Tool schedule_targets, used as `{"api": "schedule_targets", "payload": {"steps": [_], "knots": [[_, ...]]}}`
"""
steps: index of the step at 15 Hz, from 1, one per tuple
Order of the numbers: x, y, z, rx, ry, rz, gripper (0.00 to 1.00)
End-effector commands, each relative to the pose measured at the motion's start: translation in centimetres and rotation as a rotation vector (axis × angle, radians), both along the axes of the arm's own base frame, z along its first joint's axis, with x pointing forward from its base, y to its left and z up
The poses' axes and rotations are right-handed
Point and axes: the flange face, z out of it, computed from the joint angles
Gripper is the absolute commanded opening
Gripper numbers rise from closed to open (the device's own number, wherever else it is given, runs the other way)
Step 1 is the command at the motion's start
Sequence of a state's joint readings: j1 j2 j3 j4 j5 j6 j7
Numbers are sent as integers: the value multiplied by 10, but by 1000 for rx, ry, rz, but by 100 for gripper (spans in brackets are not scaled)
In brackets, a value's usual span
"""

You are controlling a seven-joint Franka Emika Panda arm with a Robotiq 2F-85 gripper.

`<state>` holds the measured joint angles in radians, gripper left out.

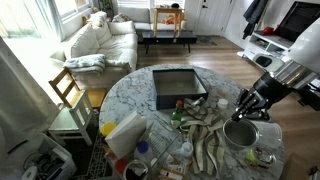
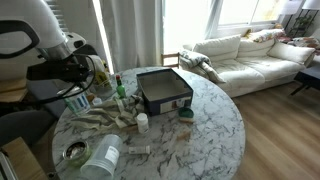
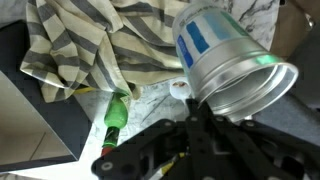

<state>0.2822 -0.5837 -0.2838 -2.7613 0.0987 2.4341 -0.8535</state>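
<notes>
Currently, gripper (image 1: pixel 246 106): right of frame in an exterior view, pointing down over the table (image 1: pixel 125 95).
Metal can (image 1: pixel 240 133): directly under the gripper, lower right of frame, upright, open mouth upward.
Striped cloth (image 1: pixel 205 140): crumpled on the table just left of the metal can.
Dark tray (image 1: pixel 178 85): centre of frame, well apart from the gripper.
White container (image 1: pixel 125 133): lower left of frame, lying on the table.
Gripper (image 2: pixel 85 82): left of frame in an exterior view, with the metal can (image 2: pixel 78 101) immediately below it.
Striped cloth (image 2: pixel 100 122): below and right of the gripper.
Dark tray (image 2: pixel 163 88): centre of frame, on the table (image 2: pixel 200 130).
Gripper (image 3: pixel 190 150): bottom centre of the wrist view, dark and partly blurred.
Metal can (image 3: pixel 225 60): upper right of frame, blue-and-white label, shiny rim facing the camera, its lower edge just beside the fingertips.
Claw state: closed on the metal can. The fingers merge into one dark mass, in contact with the can rim.
Green bottle (image 3: pixel 116 112): left of centre, standing beside the striped cloth (image 3: pixel 90 45).
</notes>
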Motion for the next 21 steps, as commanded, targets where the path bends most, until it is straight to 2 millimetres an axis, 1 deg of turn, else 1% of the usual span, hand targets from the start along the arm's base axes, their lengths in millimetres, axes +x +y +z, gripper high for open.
{"api": "schedule_targets", "payload": {"steps": [1, 5, 8, 11, 14, 15, 17, 19, 21], "knots": [[10, 21, -28, -32, -7, 200, 1], [11, 54, -55, -9, -12, 422, 1], [4, 67, -70, 75, 9, 572, 1], [-5, 73, -87, 149, 34, 719, 1], [-15, 74, -103, 197, 83, 834, 1], [-19, 77, -112, 201, 115, 868, 1], [-24, 75, -124, 184, 168, 919, 1], [-23, 72, -133, 148, 186, 947, 1], [-21, 69, -137, 123, 178, 958, 1]]}}
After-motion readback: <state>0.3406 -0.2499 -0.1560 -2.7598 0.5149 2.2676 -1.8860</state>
